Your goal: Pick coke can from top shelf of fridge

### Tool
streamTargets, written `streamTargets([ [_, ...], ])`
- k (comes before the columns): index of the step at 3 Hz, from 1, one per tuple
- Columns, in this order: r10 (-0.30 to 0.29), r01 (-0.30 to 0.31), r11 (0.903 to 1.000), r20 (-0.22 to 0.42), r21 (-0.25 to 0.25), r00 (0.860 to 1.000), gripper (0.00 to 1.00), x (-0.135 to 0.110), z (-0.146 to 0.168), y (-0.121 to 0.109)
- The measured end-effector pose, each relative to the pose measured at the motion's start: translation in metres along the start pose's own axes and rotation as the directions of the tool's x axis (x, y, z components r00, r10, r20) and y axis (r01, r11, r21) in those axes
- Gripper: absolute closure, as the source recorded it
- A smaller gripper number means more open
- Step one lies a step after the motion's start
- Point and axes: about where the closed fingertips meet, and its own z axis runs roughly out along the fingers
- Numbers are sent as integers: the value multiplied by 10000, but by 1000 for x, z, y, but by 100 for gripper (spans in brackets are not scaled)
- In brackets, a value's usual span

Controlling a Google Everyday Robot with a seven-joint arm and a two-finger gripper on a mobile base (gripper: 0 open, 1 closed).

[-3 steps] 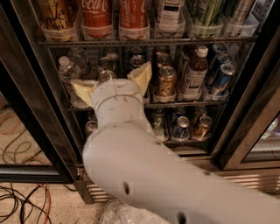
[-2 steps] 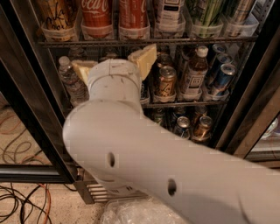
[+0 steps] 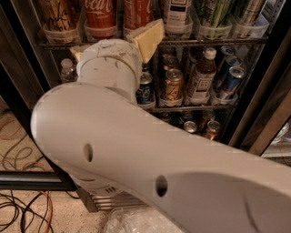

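Your arm has gone up since a moment ago. The pincer [image 3: 116, 38] is now right at the front edge of the top shelf [image 3: 213, 41] of the fridge [image 3: 266, 86]. The big white arm fills most of your view. The pincer's yellow fingers [image 3: 148, 36] are spread wide and hold nothing. The coke can [image 3: 100, 16] stands just above the pincer, a bit to its left, and says "Coca-Cola" in white. A second red can [image 3: 136, 11] is beside it. Lower right of the pincer are a gold can [image 3: 173, 86], a white-capped bottle [image 3: 202, 75] and blue cans [image 3: 229, 79].
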Motion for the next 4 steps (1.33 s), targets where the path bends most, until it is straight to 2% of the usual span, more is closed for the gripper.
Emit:
streamTargets([
  [1, 169, -171, 9997, 162, 158, 9997, 0, -4, -2, 1],
  [2, 625, -669, 9960, 754, 584, 9952, 0, -19, 6, -5],
  [4, 712, -990, 9837, 1806, 1500, 9810, 15, -45, 14, -29],
])
